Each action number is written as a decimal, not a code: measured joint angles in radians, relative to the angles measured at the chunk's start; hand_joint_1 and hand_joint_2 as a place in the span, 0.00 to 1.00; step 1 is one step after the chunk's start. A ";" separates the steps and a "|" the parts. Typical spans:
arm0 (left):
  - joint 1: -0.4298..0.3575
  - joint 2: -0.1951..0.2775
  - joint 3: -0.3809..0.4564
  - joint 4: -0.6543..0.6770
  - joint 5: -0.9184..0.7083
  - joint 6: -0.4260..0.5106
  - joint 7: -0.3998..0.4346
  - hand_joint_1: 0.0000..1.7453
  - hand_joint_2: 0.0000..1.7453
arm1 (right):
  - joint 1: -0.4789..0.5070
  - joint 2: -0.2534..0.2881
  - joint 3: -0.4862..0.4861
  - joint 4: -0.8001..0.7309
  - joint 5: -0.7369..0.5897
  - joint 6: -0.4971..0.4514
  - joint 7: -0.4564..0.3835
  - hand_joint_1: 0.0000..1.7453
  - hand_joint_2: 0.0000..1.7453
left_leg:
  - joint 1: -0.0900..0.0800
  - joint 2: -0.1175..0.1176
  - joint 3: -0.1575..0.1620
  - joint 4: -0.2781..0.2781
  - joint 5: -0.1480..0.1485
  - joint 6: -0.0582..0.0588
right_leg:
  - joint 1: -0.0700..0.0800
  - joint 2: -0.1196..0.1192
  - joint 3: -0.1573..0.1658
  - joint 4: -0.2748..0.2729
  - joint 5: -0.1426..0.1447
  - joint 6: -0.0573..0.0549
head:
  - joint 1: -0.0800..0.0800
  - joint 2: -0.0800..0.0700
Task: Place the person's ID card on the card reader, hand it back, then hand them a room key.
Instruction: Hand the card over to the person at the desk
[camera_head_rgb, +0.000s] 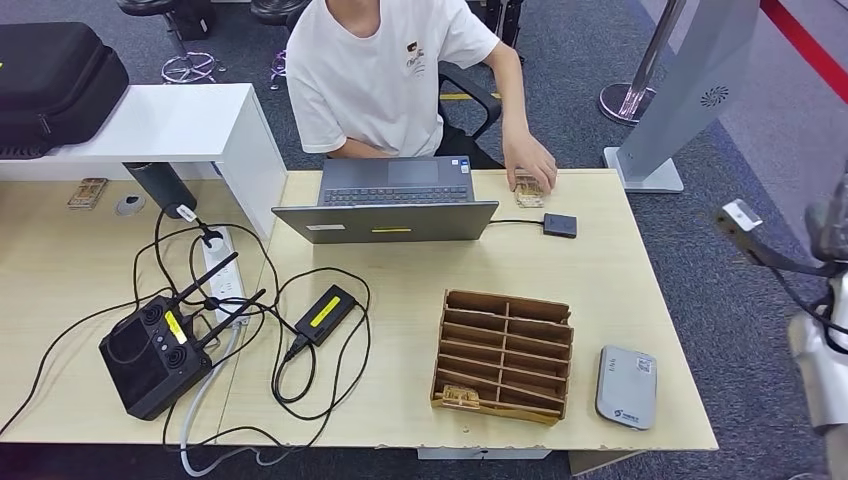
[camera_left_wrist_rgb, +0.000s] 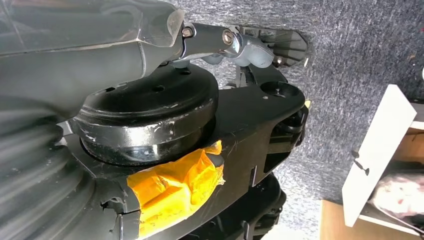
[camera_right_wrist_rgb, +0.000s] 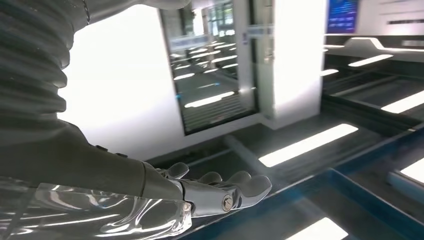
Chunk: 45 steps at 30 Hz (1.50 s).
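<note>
The ID card (camera_head_rgb: 528, 188) lies at the far edge of the wooden table (camera_head_rgb: 610, 260), under the person's hand (camera_head_rgb: 530, 162), just beside the open laptop (camera_head_rgb: 392, 205). A small black box (camera_head_rgb: 560, 225) on a cable sits just nearer than the card. The grey card reader (camera_head_rgb: 627, 387) lies at the near right corner, beside a wooden slotted rack (camera_head_rgb: 504, 354) with a key card (camera_head_rgb: 461, 397) in its front slot. The right wrist view shows the right hand (camera_right_wrist_rgb: 220, 192) empty, fingers stretched out, against ceiling lights. The left hand (camera_left_wrist_rgb: 245, 47) hangs over grey carpet; whether it is open I cannot tell
</note>
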<state>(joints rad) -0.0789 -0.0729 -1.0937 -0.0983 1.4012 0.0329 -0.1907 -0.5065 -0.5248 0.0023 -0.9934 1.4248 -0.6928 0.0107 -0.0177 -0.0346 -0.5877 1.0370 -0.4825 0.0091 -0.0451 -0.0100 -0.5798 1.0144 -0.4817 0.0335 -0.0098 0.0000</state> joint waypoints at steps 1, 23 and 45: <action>0.001 0.000 0.000 0.000 0.004 0.000 -0.002 0.00 1.00 | 0.020 -0.020 -0.038 0.002 -0.006 0.000 -0.009 0.00 1.00 | 0.000 0.000 0.000 0.000 0.000 0.000 | 0.000 0.000 0.000 0.000 0.000 0.000 | 0.000 0.000; 0.003 -0.004 0.000 0.000 0.082 -0.001 -0.005 0.00 1.00 | 0.449 -0.169 -0.458 0.450 0.139 0.040 0.192 0.00 1.00 | 0.000 0.001 0.000 -0.001 -0.002 0.002 | 0.000 0.001 -0.001 0.000 -0.002 0.002 | 0.000 0.000; -0.003 -0.003 0.000 0.000 0.094 0.007 0.025 0.00 1.00 | 0.521 0.303 -0.549 0.778 0.077 0.298 0.265 0.00 1.00 | 0.002 0.003 0.003 -0.004 -0.001 0.000 | 0.001 0.004 0.000 0.001 -0.003 0.001 | -0.001 0.000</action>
<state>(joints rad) -0.0819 -0.0763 -1.0933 -0.0980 1.4948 0.0401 -0.1653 0.0143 -0.2217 -0.5466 -0.2154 1.5015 -0.3947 0.2755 -0.0159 -0.0316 -0.5851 1.0333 -0.4836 0.0090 -0.0440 -0.0062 -0.5799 1.0153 -0.4846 0.0341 -0.0104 0.0000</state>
